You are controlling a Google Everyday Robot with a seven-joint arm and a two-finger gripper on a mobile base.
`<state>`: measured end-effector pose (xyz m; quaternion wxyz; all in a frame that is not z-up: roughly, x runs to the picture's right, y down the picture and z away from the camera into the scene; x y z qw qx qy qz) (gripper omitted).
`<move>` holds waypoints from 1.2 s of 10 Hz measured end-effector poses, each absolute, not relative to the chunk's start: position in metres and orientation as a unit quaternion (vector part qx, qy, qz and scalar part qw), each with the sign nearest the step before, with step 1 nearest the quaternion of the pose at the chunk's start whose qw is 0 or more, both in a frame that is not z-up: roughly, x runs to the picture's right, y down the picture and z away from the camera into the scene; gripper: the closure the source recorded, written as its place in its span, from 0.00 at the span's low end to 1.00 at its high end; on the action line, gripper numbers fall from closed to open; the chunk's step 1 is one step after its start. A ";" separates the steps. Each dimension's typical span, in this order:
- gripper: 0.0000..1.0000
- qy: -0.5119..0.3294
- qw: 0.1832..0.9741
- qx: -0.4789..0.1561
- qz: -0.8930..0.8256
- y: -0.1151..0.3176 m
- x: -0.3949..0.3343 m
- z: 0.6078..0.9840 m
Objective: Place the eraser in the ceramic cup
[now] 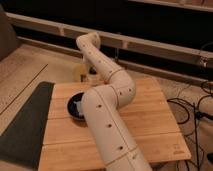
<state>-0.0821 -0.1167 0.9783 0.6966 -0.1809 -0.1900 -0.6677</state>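
The ceramic cup, small, pale cream-yellow and glossy, stands at the far left edge of the wooden table. My cream arm reaches from the bottom of the view across the table to the far side. The gripper hangs at the arm's end, just right of the cup and close over it. The arm hides most of the gripper. I cannot make out the eraser; it may be hidden by the gripper or the arm.
A wide shallow black bowl with something pale in it sits on the table's left part, partly behind the arm. A dark mat lies left of the table. Cables run along the floor at right. A low ledge spans the back.
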 end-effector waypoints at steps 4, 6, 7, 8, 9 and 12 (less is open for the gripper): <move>1.00 -0.191 0.698 -0.190 -0.664 -0.114 -0.086 0.976; 1.00 -0.189 0.699 -0.195 -0.662 -0.114 -0.085 0.974; 1.00 -0.188 0.699 -0.199 -0.661 -0.114 -0.086 0.972; 1.00 -0.187 0.700 -0.203 -0.659 -0.114 -0.086 0.971; 1.00 -0.187 0.700 -0.206 -0.657 -0.113 -0.086 0.969; 1.00 -0.191 0.702 -0.214 -0.652 -0.110 -0.093 0.963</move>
